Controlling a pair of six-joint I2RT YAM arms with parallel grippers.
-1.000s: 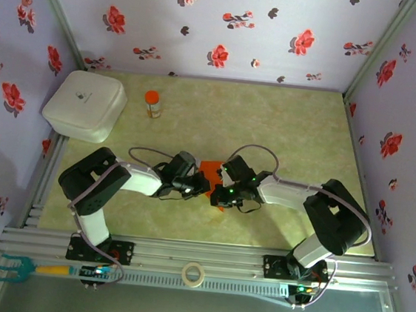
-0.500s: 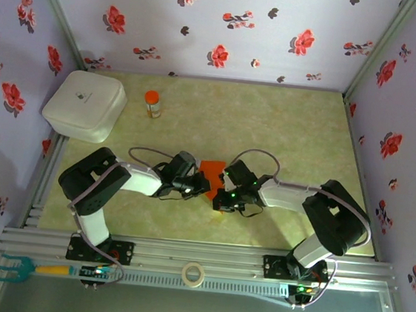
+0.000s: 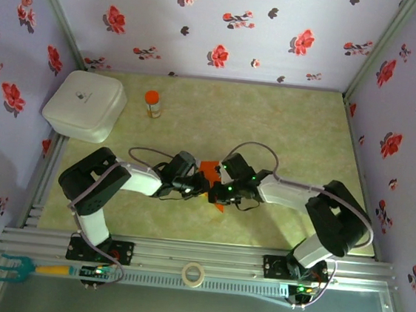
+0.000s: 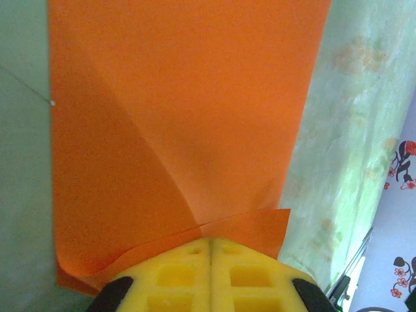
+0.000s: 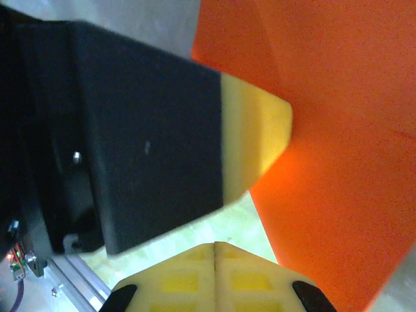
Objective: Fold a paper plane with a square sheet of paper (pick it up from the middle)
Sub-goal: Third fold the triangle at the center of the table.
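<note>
Lying near-side & rt of the bottle point(image 3: 152, 104), the square sheet of paper point(image 4: 182, 97) stretches ahead of the left gripper point(image 4: 211, 246), clenched at its edge; right gripper point(image 5: 214, 250), clenched too, sits just beside.

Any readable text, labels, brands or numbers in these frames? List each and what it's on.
None legible.
white box: small dark mark on the lid, too small to read.
orange-capped bottle: label too small and blurred to read.
square sheet of paper: plain orange, no print.
</note>
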